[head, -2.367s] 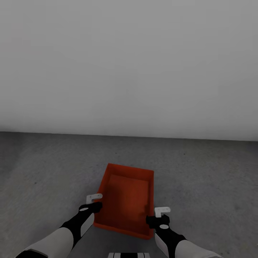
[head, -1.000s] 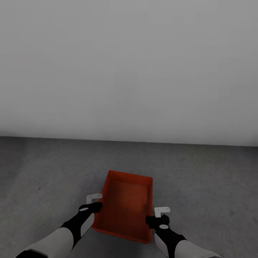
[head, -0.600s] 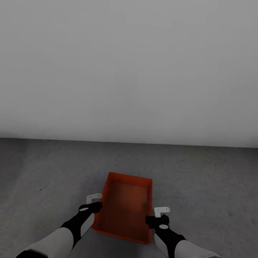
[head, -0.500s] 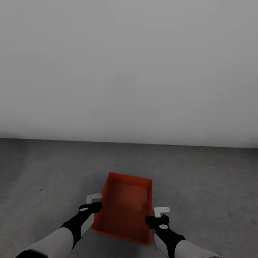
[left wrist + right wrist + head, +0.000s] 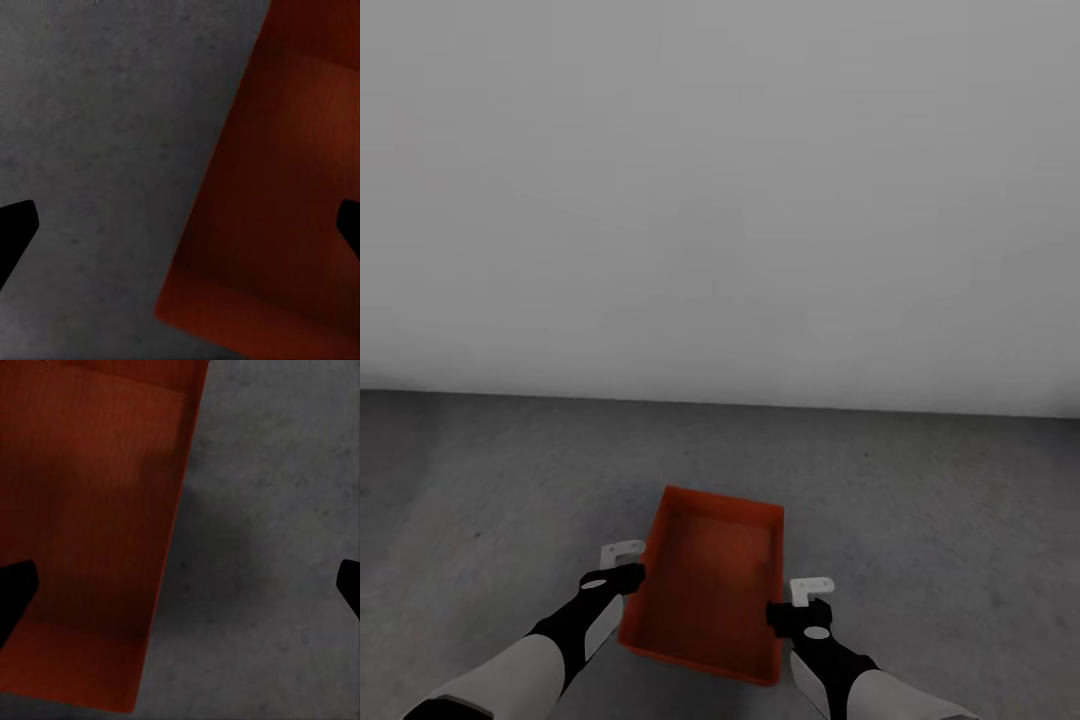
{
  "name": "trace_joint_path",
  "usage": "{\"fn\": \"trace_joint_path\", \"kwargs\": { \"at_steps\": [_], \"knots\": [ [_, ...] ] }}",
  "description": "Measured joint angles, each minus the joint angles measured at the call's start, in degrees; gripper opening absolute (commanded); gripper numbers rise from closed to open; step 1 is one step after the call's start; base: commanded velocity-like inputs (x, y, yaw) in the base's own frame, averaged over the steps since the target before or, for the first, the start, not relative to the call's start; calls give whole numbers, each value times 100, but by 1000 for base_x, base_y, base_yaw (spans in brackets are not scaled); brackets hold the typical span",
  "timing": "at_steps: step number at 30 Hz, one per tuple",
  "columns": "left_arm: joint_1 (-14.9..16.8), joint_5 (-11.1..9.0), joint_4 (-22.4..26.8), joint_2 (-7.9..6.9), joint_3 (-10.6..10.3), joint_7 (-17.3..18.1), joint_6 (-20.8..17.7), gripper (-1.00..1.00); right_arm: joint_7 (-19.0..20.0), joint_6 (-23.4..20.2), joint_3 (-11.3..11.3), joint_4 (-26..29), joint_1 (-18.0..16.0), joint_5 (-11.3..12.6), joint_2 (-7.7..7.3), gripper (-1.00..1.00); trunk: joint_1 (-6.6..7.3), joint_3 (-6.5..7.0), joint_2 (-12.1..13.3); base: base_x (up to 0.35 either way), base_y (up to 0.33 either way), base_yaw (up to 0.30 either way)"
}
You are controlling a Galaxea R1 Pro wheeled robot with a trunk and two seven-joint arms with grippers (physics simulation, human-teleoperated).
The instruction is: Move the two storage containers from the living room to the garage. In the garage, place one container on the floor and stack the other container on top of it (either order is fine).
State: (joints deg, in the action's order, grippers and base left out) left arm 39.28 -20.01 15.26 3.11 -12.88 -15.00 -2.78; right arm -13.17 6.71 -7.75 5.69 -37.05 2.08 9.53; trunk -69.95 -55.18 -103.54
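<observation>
Head view: looks forward and down over the floor (image 5: 920, 520) toward a wall (image 5: 720, 200). Wrist views: close, looking down. All share the container (image 5: 710, 590) and the floor beside it.

Left tool (image 5: 624, 562) covers a bit of the orange bin (image 5: 710, 590) at its left wall, & right tool (image 5: 800, 600) covers a bit of the right wall. Can't tell if either tool touches the bin. Both arms are cut off by the pic's bottom edge. In the left wrist view the bin (image 5: 277, 195) runs off the edge, & just the dark tips of the fingers (image 5: 15, 232) poke in. Same in the right wrist view: bin (image 5: 90, 525) cut off, only tips of fingers (image 5: 13, 589) seen.
</observation>
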Motion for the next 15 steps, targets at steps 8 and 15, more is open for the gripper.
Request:
{"fn": "trace_joint_path", "kwargs": {
  "at_steps": [8, 15],
  "knots": [
    [0, 0, -6, 0, 0, -5, -1, 100, 0, 0, 0, 0, 0, -1, -2, 100, 176, 144, 321, 0, 0, 0],
    [0, 0, -9, 0, 0, -5, -1, 100, 8, 4, 0, 0, 0, -1, -8, 100, 330, 269, 602, 0, 0, 0]
  ]
}}
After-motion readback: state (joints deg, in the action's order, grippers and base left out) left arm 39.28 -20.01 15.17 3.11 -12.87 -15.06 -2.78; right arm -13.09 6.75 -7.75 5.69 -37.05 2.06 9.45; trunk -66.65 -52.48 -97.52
